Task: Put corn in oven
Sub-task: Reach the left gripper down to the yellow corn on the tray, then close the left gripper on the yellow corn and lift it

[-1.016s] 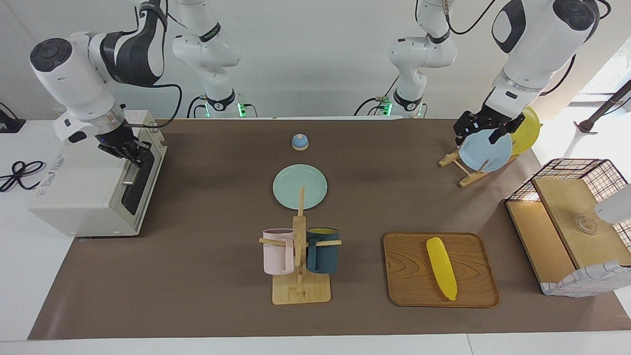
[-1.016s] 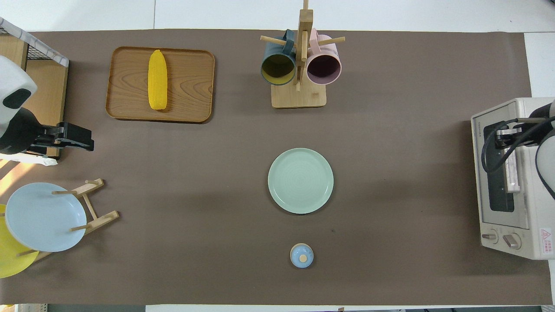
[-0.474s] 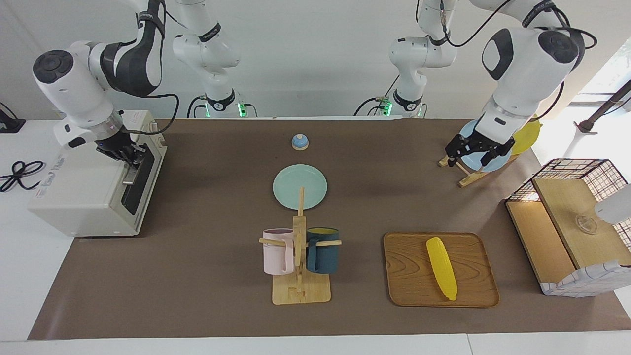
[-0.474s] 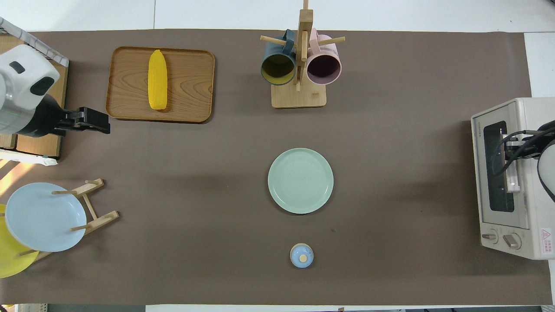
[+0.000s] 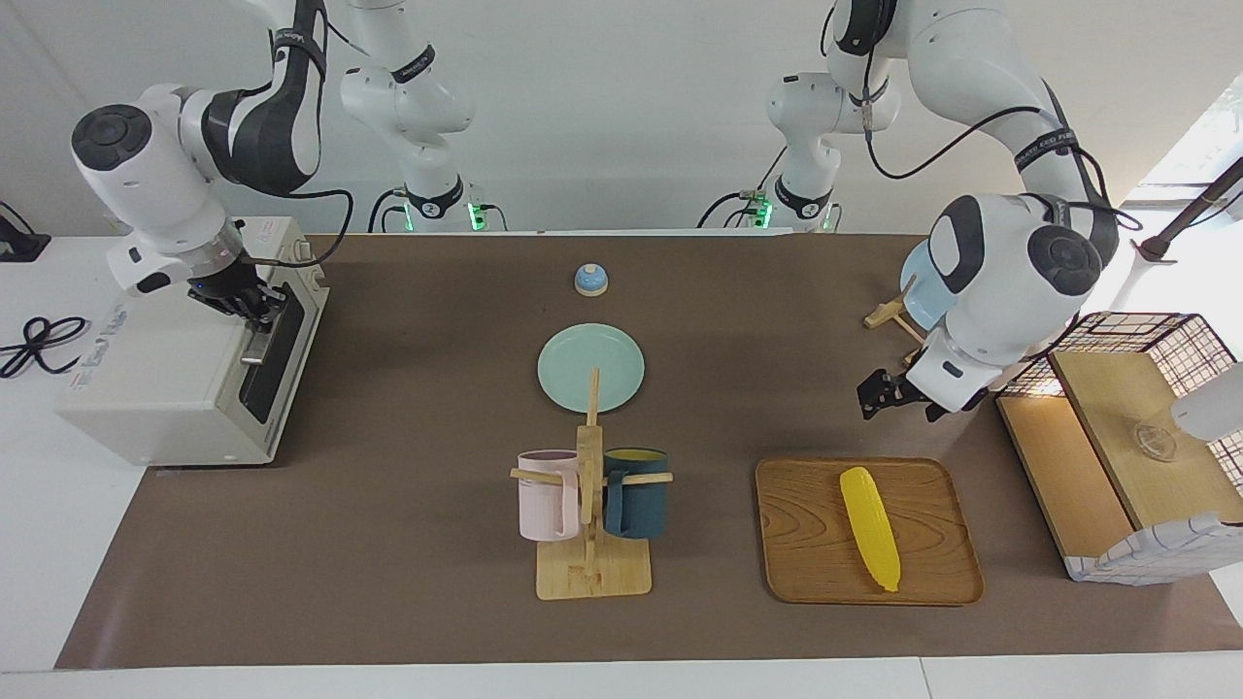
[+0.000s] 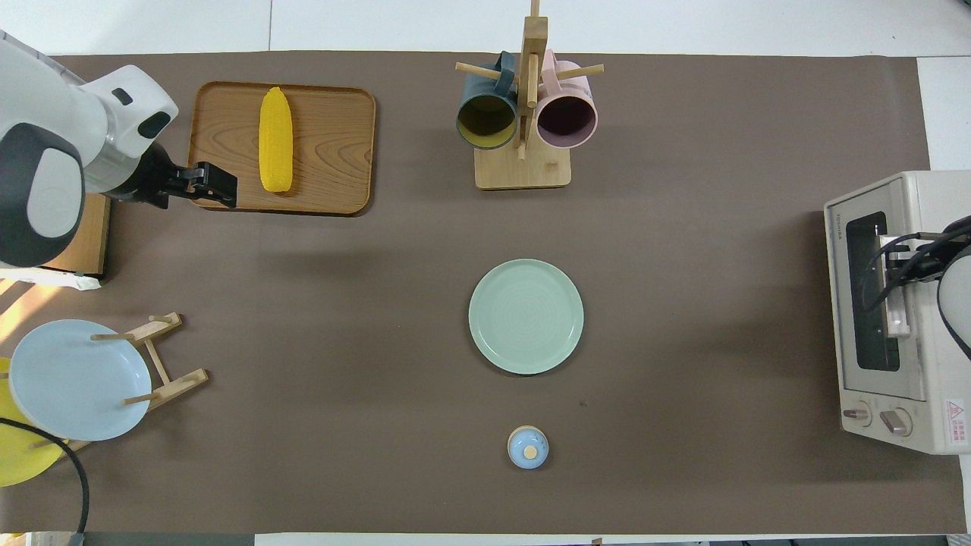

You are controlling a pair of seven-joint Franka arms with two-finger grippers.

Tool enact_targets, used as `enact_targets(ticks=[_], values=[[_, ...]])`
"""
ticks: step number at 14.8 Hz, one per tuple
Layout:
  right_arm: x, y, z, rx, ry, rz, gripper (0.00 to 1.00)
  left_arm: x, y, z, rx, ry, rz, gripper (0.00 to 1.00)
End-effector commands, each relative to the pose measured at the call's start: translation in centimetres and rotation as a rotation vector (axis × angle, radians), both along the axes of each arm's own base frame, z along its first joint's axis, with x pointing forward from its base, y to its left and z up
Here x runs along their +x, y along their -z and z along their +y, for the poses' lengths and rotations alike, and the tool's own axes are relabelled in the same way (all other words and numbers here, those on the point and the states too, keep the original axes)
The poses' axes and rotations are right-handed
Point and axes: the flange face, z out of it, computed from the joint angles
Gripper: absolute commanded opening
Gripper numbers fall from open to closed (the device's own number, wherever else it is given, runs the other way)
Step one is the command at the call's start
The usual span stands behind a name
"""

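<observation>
Up in the facing view, the corn [image 5: 870, 528] lies flat on the wooden tray [image 5: 806, 563] toward the left arm's end of the table, its pointed end farther from the robots. The left gripper [image 5: 879, 400] hangs in the air over the tray's corner by the left arm, touching nothing; whether its fingers are spread or pressed together cannot be told. At the right arm's end stands the oven [image 5: 165, 388], its dark door shut. The right gripper [image 5: 254, 313] sits at the bar handle on the door's top edge, but the fingers' state cannot be told. Between them stand the mug rack [image 5: 589, 544] with a pink and a dark blue mug, the green plate [image 5: 568, 359] nearer to the robots than the rack, and a small blue bell [image 5: 590, 280] nearer still.

Seen from overhead, the corn [image 6: 275, 149] lies crosswise on the tray [image 6: 334, 144], toward the side next to the left arm. The left gripper [image 6: 215, 184] covers the tray's near corner [image 6: 205, 199], just beside the cob without touching it. The right gripper [image 6: 895, 256] is over the handle of the oven [image 6: 925, 364], mostly hidden by its own cables. The plate rack [image 6: 163, 364] with a pale blue plate stands near the left arm.
</observation>
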Motion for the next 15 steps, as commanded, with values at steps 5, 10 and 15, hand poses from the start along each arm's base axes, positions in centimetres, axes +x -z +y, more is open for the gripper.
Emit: enact_targets(ticks=[5, 10, 15], values=[[-1.0, 3.2, 2.6, -0.002, -0.010, -0.008, 0.00, 6.1, 7.4, -2.2, -0.029, 0.031, -0.080, 1.00], [-0.6, 6.2, 5.9, 0.034, -0.045, -0.051, 0.00, 7.6, 11.0, -2.5, -0.018, 0.038, -0.087, 1.00], [0.5, 9.9, 8.4, 0.043, -0.030, -0.052, 0.00, 7.7, 11.0, -2.4, 0.001, 0.072, -0.094, 0.89]])
